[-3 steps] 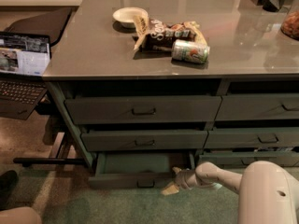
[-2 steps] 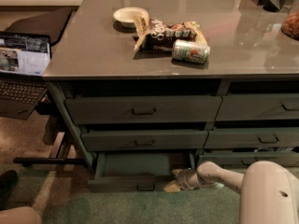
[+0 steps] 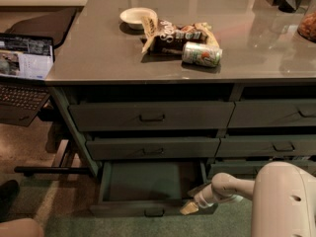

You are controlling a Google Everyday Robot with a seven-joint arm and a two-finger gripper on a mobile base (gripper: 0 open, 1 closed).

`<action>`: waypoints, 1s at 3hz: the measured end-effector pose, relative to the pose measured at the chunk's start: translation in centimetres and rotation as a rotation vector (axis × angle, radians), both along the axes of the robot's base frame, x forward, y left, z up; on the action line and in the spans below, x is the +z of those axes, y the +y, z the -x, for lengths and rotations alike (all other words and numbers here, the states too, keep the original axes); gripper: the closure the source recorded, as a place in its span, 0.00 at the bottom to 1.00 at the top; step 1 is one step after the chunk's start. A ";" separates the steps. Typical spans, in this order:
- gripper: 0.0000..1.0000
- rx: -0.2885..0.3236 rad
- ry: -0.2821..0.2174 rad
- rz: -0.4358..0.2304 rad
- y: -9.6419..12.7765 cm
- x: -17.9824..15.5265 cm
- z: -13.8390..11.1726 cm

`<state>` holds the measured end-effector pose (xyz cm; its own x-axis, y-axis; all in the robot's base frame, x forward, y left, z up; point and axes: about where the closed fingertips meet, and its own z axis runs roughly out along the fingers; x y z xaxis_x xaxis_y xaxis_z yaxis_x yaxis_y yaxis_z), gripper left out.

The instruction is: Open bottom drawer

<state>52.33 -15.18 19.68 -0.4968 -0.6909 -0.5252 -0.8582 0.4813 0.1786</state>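
Gripper at the right front corner of the bottom drawer, lowest in the desk's left stack; its grip cannot be told. Drawer stands well out; a straight, level pull should avoid skewing it.

The countertop looks glossy, the bottom drawer matt-painted, the pincer at its front corner smooth plastic.

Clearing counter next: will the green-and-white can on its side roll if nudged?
Probably rolls: green-and-white can lies sideways on glossy grey countertop. Crinkled snack bag beside it may block it. Gripper is low, by the open bottom drawer.
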 end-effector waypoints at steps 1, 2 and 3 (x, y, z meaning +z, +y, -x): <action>0.29 0.072 0.033 0.030 -1.4 -0.1 1.9; 0.10 0.183 0.080 0.043 -2.1 -0.1 3.6; 0.00 0.195 0.098 0.035 -2.0 -0.1 4.2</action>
<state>48.11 -17.14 19.58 -0.3992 -0.7960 -0.4550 -0.9151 0.3148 0.2521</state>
